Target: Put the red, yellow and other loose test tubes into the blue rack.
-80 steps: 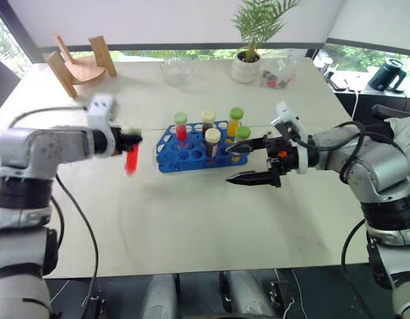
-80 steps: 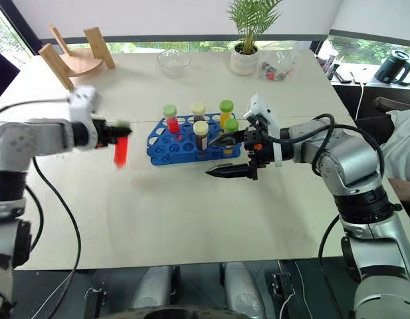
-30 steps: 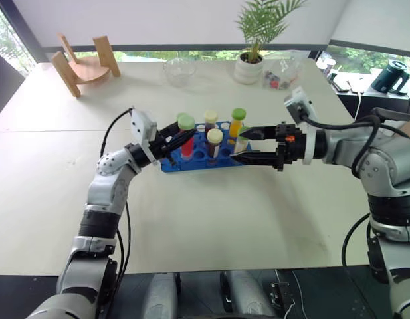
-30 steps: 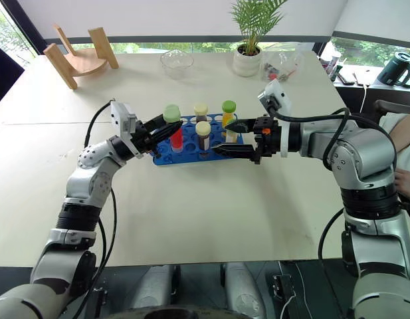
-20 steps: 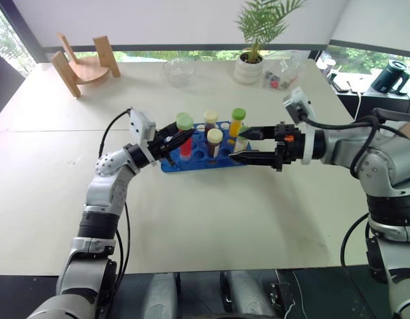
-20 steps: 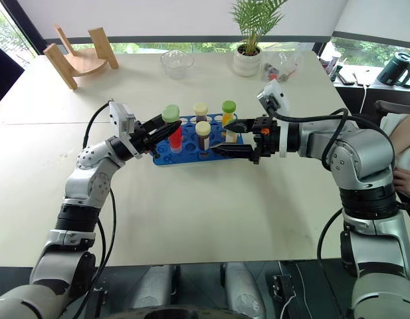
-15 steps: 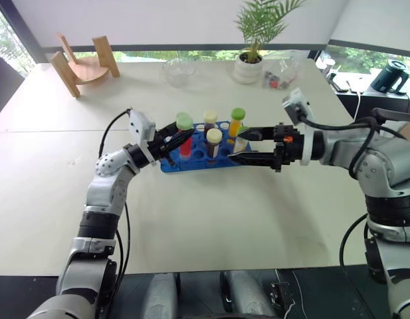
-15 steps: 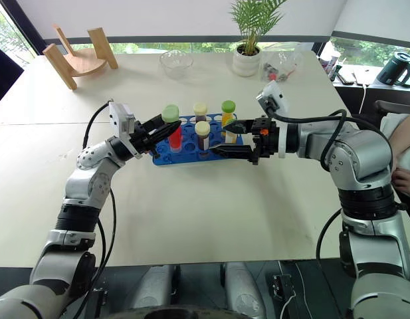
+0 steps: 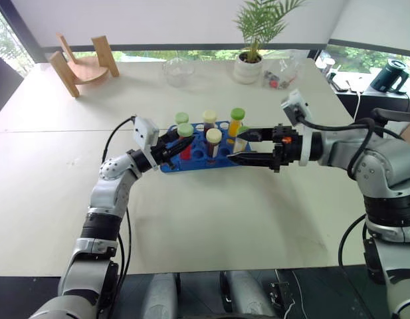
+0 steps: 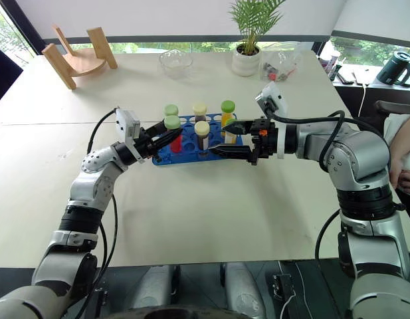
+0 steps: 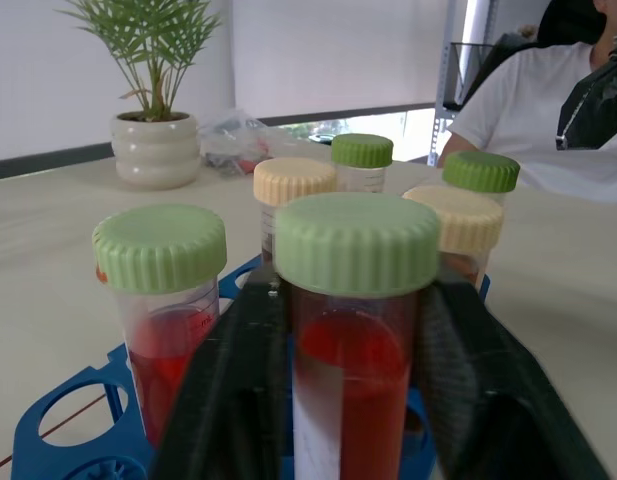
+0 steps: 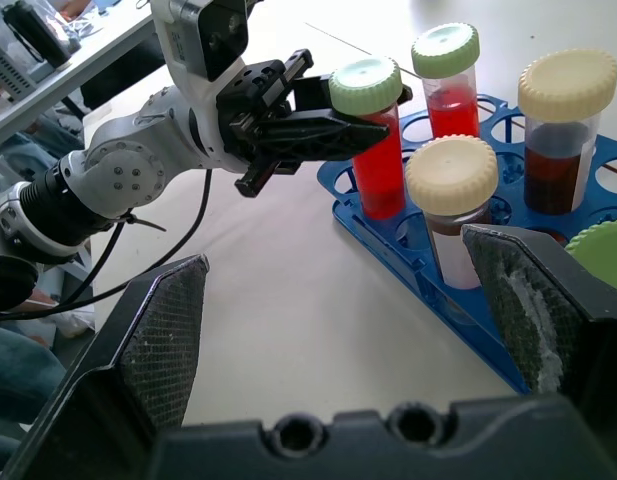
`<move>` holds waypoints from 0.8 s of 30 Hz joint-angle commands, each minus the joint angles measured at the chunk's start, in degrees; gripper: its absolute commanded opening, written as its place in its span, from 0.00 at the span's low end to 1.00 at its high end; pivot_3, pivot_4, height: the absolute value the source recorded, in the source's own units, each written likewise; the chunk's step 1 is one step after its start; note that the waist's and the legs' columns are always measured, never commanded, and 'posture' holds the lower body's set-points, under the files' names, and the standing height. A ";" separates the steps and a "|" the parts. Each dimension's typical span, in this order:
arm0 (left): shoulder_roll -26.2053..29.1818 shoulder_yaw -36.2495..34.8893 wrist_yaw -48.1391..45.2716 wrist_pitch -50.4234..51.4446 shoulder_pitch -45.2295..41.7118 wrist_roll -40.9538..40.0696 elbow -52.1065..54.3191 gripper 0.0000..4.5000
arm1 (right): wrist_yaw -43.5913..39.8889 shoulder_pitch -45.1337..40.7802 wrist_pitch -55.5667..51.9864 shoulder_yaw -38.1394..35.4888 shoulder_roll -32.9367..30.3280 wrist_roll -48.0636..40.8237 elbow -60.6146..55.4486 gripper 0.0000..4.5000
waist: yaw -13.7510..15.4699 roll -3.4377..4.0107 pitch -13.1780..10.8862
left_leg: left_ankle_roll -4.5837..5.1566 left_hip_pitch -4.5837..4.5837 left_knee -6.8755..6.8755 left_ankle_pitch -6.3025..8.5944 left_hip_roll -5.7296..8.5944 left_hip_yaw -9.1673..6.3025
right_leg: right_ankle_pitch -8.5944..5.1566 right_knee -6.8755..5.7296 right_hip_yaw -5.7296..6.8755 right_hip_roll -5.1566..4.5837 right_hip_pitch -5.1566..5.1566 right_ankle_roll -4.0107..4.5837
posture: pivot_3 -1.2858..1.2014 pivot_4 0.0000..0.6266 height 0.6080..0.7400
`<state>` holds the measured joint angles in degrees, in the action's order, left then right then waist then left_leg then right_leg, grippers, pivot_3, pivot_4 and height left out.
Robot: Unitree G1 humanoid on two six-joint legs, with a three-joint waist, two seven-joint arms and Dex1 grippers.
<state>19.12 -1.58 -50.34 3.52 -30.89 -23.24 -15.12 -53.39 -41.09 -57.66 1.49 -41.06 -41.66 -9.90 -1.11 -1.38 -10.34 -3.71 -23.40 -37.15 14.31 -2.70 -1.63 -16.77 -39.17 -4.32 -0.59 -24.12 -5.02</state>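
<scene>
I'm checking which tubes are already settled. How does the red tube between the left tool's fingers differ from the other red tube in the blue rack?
The nearer red tube stands between the left tool fingers at the blue rack corner; the farther red tube stands free, one hole back. The nearer one shows a white strip down its side; the farther shows none. Both stand upright, hold red liquid and have pale green caps.

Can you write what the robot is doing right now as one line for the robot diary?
left gripper: around red test tube seated in blue rack | right gripper: open, empty, beside rack | tubes in rack: six | phase: placing tube
</scene>
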 commanded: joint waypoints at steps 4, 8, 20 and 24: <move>7.67 -4.24 1.41 10.15 5.80 -3.02 12.95 0.98 | -1.73 2.21 1.26 -1.46 -1.30 -0.65 -2.12 1.00 | -0.17 0.00 0.00 | 0.01 0.00 0.01 0.01 -0.02 -0.01 | 0.00 0.02 0.00 0.00 0.00 0.00 | 0.52 0.24 1.00; 18.58 -8.98 0.22 22.99 16.56 -8.49 26.97 0.98 | -7.23 7.66 4.25 -0.58 -7.10 1.61 -2.74 1.00 | -0.90 0.05 -0.05 | 0.21 -0.02 0.09 0.12 -0.06 0.01 | -0.03 0.06 -0.01 0.01 -0.04 0.02 | 0.52 0.24 1.00; 30.40 -19.56 -4.77 34.99 52.04 -15.10 48.11 0.98 | -18.26 22.38 11.32 3.51 -15.72 5.60 -6.11 1.00 | -1.30 0.12 -0.21 | 0.33 0.18 0.00 0.18 -0.11 0.13 | -0.14 0.26 -0.08 0.02 0.10 0.40 | 0.52 0.24 1.00; 29.92 -20.40 -4.20 35.23 51.69 -16.01 48.27 0.98 | -17.89 21.50 11.48 4.53 -14.28 5.99 -5.91 1.00 | -1.28 0.10 -0.21 | 0.29 0.20 -0.11 0.15 -0.10 0.15 | -0.16 0.26 -0.10 0.00 0.17 0.36 | 0.52 0.24 1.00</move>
<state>49.20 -19.76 -54.73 39.34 21.18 -38.19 31.67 -71.17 -18.65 -46.96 6.15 -55.69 -35.60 -14.82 -2.40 -1.28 -10.55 -3.43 -23.20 -37.25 14.46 -2.80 -1.44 -16.89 -38.90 -4.45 -0.60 -23.96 -4.59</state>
